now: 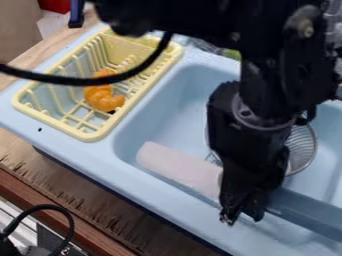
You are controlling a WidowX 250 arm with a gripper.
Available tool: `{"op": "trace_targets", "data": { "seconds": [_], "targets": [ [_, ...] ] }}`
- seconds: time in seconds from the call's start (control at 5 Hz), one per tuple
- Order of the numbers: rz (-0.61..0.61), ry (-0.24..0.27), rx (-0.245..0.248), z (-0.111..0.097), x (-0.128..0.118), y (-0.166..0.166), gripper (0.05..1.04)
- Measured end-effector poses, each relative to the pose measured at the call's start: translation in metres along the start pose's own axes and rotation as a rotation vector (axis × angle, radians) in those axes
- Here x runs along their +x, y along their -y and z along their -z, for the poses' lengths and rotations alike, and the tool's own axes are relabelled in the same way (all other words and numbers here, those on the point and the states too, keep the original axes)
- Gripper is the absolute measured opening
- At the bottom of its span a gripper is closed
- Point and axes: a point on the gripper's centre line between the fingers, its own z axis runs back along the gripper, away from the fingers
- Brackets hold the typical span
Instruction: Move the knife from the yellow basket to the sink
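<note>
Arm (267,65), gripper (242,218) over sink (157,120) | jaws: can't tell | knife (177,167): long axis diagonal, pale end toward basket (90,136)

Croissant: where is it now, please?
The croissant lies inside the yellow basket, in the upper left of the camera view, beside the sink.

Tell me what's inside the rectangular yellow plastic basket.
An orange, curved, croissant-like item lies in the basket. A black cable crosses in front, hiding a strip of it, and the black robot arm covers part of the far end.
</note>
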Motion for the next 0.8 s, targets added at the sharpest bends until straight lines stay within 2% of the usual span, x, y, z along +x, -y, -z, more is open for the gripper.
{"op": "trace_targets", "data": {
  "seconds": [0.2, 0.4, 0.6, 0.8],
  "targets": [
    [0.009, -0.003, -0.011, 0.0044, -0.0022, -0.0024, 0.371],
    [0.023, -0.014, -0.004, 0.0045, -0.0017, -0.0026, 0.432],
    [0.043, -0.014, -0.006, 0.0041, -0.0014, -0.0018, 0.725],
    [0.047, -0.022, -0.001, 0.0032, -0.0017, 0.0001, 0.955]
  ]
}}
